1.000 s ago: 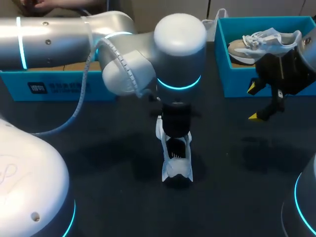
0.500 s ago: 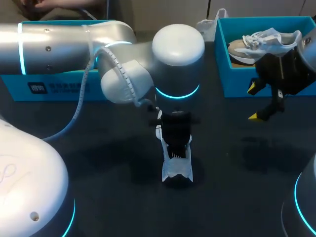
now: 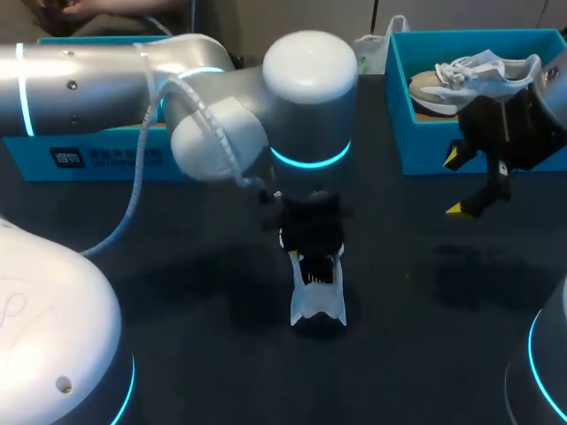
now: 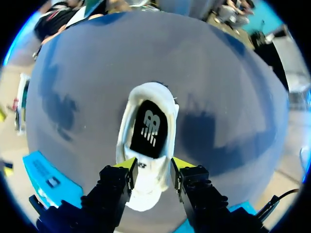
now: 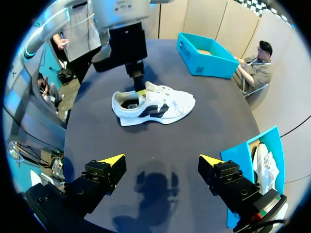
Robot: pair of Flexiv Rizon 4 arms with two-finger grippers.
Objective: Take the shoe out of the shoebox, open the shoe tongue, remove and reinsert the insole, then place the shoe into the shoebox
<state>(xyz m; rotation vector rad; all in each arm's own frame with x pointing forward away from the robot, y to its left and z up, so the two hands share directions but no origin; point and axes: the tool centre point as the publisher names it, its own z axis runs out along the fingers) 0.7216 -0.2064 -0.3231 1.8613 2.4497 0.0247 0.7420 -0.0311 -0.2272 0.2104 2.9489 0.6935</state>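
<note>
The dark table (image 3: 425, 292) carries all items. The left arm (image 3: 301, 97) enters from the left side and ends above the middle of the table. The right arm (image 3: 554, 97) enters from the right side and ends in front of the right shoebox (image 3: 478, 150). The right shoebox is blue, stands at the far right of the table and contains a second shoe (image 3: 478, 75). The left shoebox (image 3: 97, 159), also blue, stands at the far left. The shoe (image 3: 317, 305) is white with dark side markings. It stands upright on its sole at the middle of the table, well apart from both shoeboxes. The black insole (image 4: 149, 128) lies inside the shoe and shows through the shoe opening. The left gripper (image 4: 154, 163) sits directly over the shoe with its fingers spread, one tip at each side of the shoe. Contact with the shoe cannot be confirmed. The right gripper (image 5: 160, 160) hangs above bare table with its fingers wide apart and nothing between them.
</note>
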